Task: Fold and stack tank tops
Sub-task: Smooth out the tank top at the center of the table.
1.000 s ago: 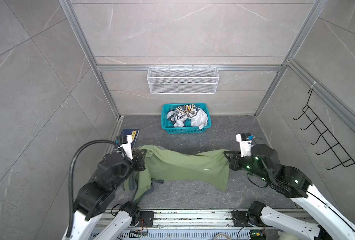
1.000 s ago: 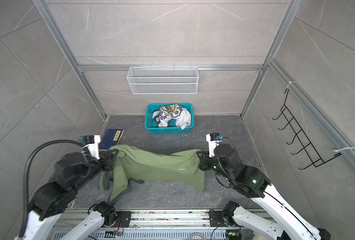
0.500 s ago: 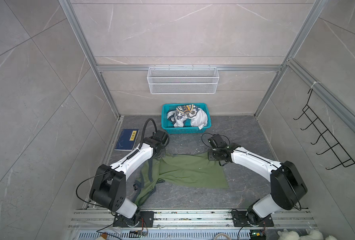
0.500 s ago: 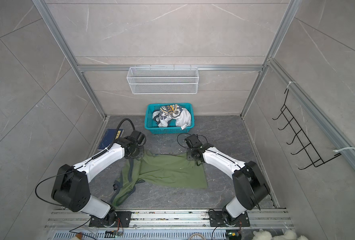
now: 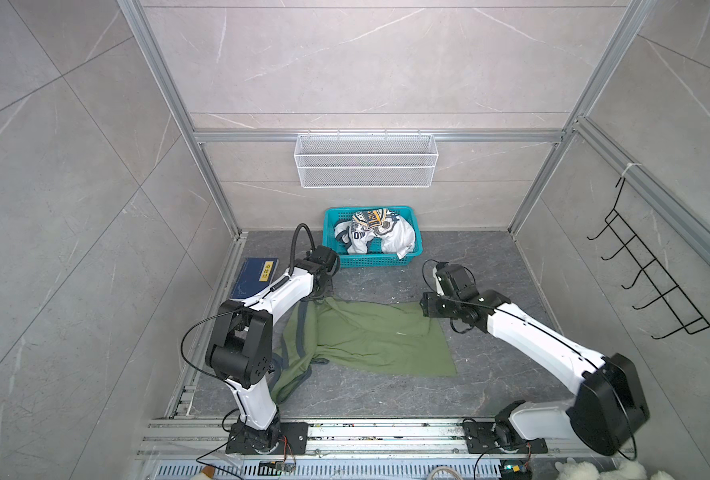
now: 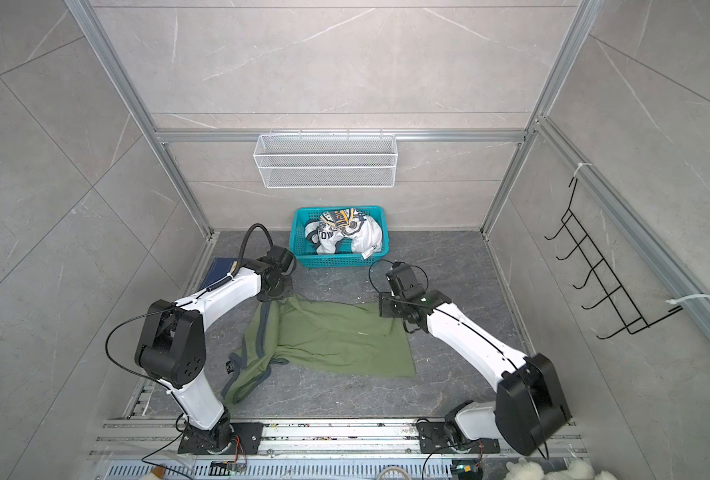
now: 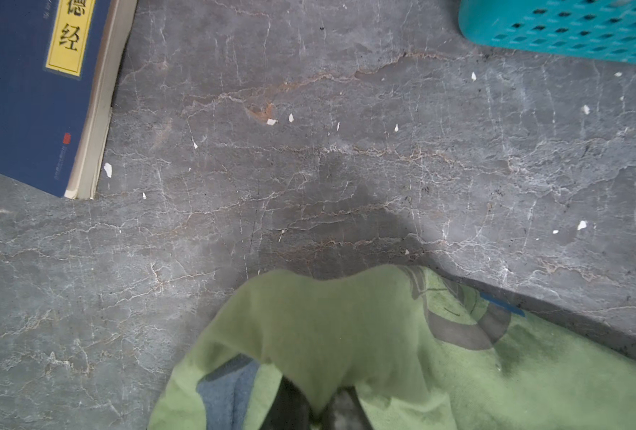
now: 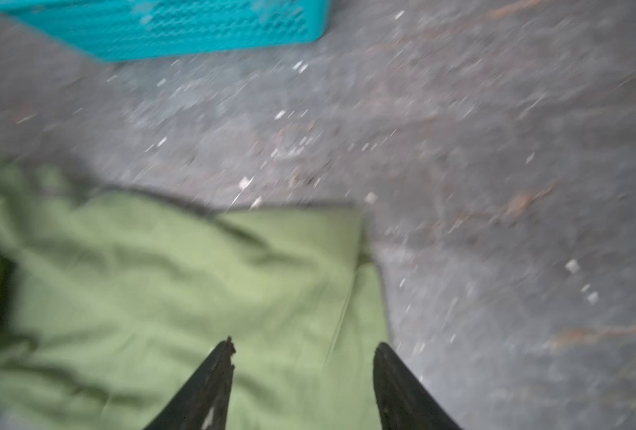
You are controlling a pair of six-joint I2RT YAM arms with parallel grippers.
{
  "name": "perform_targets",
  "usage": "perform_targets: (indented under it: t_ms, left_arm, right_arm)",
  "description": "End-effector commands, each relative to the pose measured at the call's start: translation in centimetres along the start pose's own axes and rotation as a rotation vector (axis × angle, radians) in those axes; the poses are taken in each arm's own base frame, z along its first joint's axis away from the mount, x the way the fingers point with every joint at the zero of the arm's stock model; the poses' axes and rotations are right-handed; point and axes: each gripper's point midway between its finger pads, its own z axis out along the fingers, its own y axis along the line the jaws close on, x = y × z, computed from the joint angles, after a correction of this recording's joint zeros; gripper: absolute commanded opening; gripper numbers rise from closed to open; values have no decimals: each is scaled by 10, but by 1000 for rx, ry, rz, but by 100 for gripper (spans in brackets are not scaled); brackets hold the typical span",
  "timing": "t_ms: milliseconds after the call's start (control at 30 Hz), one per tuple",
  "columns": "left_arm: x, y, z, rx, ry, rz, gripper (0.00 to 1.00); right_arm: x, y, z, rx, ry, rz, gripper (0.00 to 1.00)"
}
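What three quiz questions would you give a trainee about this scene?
1. True or false: the white tank top lies in the teal basket.
2. Which gripper is shut on the olive green tank top? A left, B right, C both.
3. Fill in: the dark blue thing lying flat near the left arm is a ____.

Key
1. True.
2. A. The left gripper pinches the cloth, and the right gripper is open above a corner of it.
3. The blue book.
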Motion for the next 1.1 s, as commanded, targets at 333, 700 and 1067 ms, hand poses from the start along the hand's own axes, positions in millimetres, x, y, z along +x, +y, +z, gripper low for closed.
perform_targets:
  t_ms: [333,700,1067]
  left_arm:
    - [-6,-4,-5,54,-21,-32,0]
    - [-4,-7,1,65,-20,-51,0]
    - [-4,-9,-2,76,-20,-38,0]
  right_arm:
    - [76,-9,66,85,179,-4,60]
    - [57,5,86,-154,206,76,59]
    - [40,1,74,-139,177,80,22]
